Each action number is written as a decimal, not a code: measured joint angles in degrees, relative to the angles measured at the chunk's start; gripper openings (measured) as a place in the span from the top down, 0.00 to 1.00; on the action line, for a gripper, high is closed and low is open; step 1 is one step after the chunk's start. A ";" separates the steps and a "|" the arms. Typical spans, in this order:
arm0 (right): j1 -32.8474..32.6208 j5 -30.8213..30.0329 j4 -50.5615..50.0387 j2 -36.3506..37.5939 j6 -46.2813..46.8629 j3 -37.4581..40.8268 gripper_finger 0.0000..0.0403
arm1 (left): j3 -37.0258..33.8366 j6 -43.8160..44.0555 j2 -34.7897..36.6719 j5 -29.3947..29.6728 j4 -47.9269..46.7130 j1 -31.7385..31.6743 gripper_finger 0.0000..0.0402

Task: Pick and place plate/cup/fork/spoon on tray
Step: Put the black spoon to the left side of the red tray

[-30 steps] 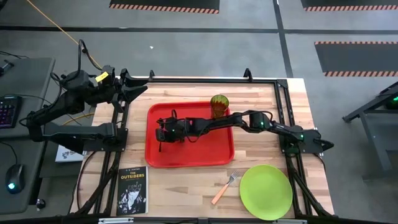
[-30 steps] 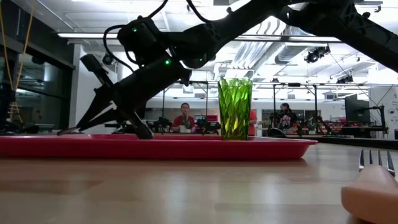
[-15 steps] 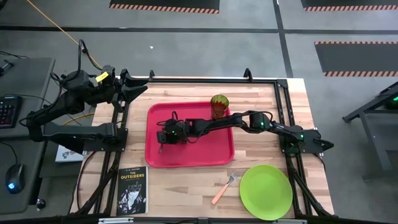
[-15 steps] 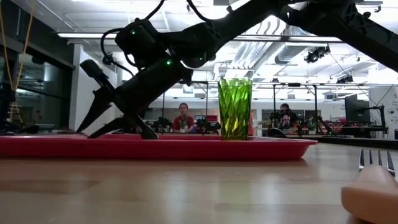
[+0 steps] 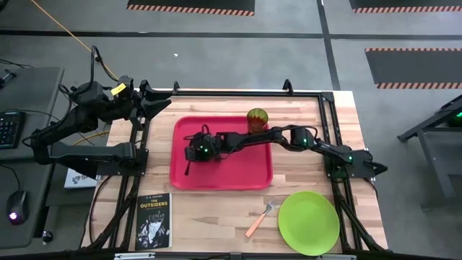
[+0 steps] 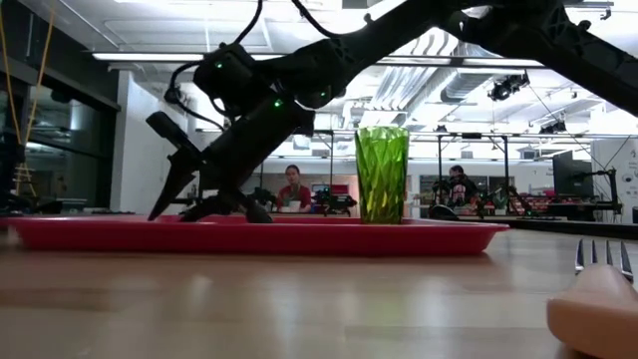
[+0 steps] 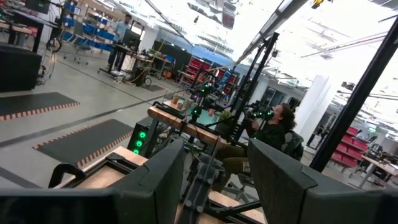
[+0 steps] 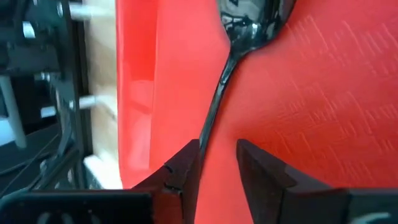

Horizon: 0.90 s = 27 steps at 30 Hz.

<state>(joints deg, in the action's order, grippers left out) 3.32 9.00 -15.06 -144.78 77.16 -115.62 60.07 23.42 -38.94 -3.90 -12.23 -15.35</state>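
The red tray (image 5: 245, 173) lies mid-table. The olive-green cup (image 5: 257, 118) stands upright on the tray near its far rim and also shows in the low view (image 6: 383, 172). The dark spoon (image 8: 219, 87) lies flat on the tray's left part (image 5: 189, 167). My right gripper (image 5: 193, 153) is open low over the tray, and the spoon's handle end (image 8: 205, 140) lies between its fingers. The lime-green plate (image 5: 309, 222) and the orange-handled fork (image 5: 258, 219) lie on the table near the front right. My left gripper (image 7: 214, 180) is open and empty at the table's far left corner. My right gripper stands open around the spoon's handle end (image 8: 205, 140), which lies close to one finger (image 8: 183, 171). I cannot tell whether that finger touches it. The fingers slant down toward the table's left, along the handle. The spoon rests on the tray floor.
A black book (image 5: 153, 220) lies at the front left of the table. Black frame rails (image 5: 137, 173) run along the left and right sides of the table. People sit in the room beyond the table's far edge (image 6: 295, 187).
My right gripper has drawn back a little toward the table's right and far edges and has come down slightly over the tray. The spoon now lies flat on the tray.
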 joint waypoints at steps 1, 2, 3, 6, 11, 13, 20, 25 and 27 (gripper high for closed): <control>0.32 -1.06 -0.22 0.38 -0.69 0.06 0.76 | 0.00 0.00 -0.01 0.01 0.00 0.00 0.58; 0.66 -2.29 -0.62 0.83 -1.29 0.13 0.78 | 0.00 0.00 0.00 0.02 0.00 0.02 0.58; 0.97 -3.43 -0.62 1.26 -1.82 0.16 0.80 | 0.00 0.00 0.00 0.00 0.00 0.00 0.58; 1.95 -5.82 -0.50 2.72 -3.66 0.16 0.88 | 0.00 0.00 -0.01 0.01 0.00 0.01 0.58; 2.68 -9.17 -1.05 2.86 -5.08 0.08 0.98 | 0.00 0.00 0.00 0.02 0.00 0.00 0.58; 2.58 -11.79 -1.33 2.64 -5.41 0.08 0.99 | 0.00 0.00 0.00 0.02 0.00 0.01 0.58; 1.74 -20.95 -2.95 2.39 -8.28 0.08 1.00 | 0.00 0.35 -0.01 0.04 0.00 0.00 0.58; 0.95 -26.19 -3.39 2.39 -9.27 0.08 1.00 | 0.00 0.37 -0.01 0.04 0.02 0.00 0.58; 0.76 -28.44 -4.13 2.39 -9.34 0.09 1.00 | 0.00 0.37 -0.02 0.04 0.02 0.02 0.58</control>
<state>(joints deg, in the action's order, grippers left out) 4.08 -19.44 -19.18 -142.39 67.82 -115.53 60.07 23.79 -38.96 -3.86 -12.21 -15.34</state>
